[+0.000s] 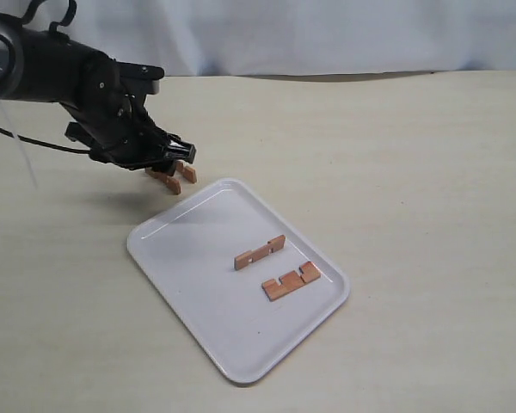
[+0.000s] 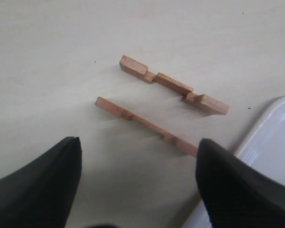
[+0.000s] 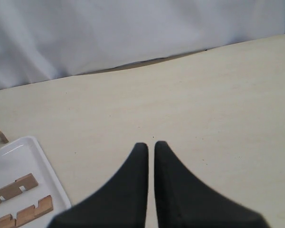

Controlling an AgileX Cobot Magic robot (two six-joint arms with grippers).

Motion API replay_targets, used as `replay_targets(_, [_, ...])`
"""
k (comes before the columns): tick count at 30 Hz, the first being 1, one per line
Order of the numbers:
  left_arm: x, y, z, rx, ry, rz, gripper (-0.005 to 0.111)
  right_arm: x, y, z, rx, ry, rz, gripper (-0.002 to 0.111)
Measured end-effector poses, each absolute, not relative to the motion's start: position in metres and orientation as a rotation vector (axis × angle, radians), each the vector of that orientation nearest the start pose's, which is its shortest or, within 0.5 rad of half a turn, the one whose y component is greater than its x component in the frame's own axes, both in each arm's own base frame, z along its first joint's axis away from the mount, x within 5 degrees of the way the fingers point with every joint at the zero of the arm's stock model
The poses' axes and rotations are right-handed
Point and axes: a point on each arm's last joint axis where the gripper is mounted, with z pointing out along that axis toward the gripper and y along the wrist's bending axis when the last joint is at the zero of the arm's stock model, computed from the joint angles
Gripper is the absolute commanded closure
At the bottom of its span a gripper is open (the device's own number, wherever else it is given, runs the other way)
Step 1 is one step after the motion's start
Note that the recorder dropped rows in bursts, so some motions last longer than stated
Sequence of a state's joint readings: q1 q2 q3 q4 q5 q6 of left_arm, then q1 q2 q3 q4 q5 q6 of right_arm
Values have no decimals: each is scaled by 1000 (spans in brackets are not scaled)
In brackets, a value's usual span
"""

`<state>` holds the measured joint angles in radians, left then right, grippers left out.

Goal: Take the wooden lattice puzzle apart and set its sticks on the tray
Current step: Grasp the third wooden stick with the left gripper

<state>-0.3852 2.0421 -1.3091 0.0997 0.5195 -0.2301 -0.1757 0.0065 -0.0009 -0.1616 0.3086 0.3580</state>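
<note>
Left wrist view shows released left hand (image 2: 138, 142) over two parallel sticks (image 2: 173, 84), ends toward tray (image 2: 270, 137).

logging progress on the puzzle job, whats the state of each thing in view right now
left gripper: open, holding nothing, over the table sticks
right gripper: shut, holding nothing
table sticks: two, lying apart side by side, just outside the tray
tray sticks: two, lying apart from each other on the tray
tray: flat on the table, holds two of the four sticks
</note>
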Motion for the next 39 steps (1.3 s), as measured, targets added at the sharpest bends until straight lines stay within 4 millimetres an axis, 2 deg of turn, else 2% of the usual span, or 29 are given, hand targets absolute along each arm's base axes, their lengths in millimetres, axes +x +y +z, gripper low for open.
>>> replay_targets(11, [389, -153, 142, 324, 2651, -101, 42, 53, -14, 186, 373, 1755, -24, 104])
replay_targets(15, [390, -153, 129, 332, 2670, -91, 42, 53, -14, 186, 373, 1755, -24, 104])
replay_targets(29, [391, -154, 114, 334, 2688, -89, 42, 53, -14, 186, 373, 1755, -24, 104])
replay_targets(32, [391, -154, 114, 336, 2687, -88, 49, 53, -14, 186, 373, 1755, -24, 104])
replay_targets(33, [391, -154, 114, 336, 2687, -88, 58, 53, -14, 186, 373, 1755, -24, 104])
replay_targets(35, [392, -154, 114, 336, 2685, -89, 65, 53, -14, 186, 373, 1755, -24, 104])
replay_targets(39, [392, -154, 114, 336, 2684, -89, 65, 53, -14, 186, 373, 1755, -24, 104])
